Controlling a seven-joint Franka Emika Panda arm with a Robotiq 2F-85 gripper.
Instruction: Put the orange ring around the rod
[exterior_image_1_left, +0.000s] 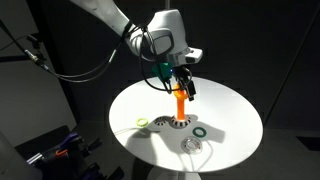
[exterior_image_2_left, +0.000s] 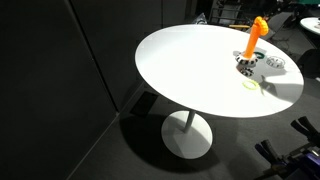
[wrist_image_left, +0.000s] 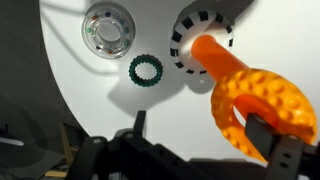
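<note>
Pincer (exterior_image_1_left: 182, 88) over the rod, orange ring at its tip.

The orange ring (wrist_image_left: 262, 103) sat tilted at the pincer's tip, against the top of the rod (wrist_image_left: 213, 57), and was not yet down around it. In the wrist view one dark finger (wrist_image_left: 266, 135) crossed the ring's lower edge. The pincer was not pinching the ring but was spread. The rod stood upright directly beneath the pincer on its black-and-white base (exterior_image_1_left: 179, 123), which rested on the white round surface (exterior_image_1_left: 240, 112). A dark green ring (wrist_image_left: 146, 71) lay flat near the base, off to one side of the pincer. A clear round piece (wrist_image_left: 106, 28) lay beyond it, further from the pincer. A pale yellow ring (exterior_image_1_left: 143, 122) lay on the opposite side of the base, apart from it.
</note>
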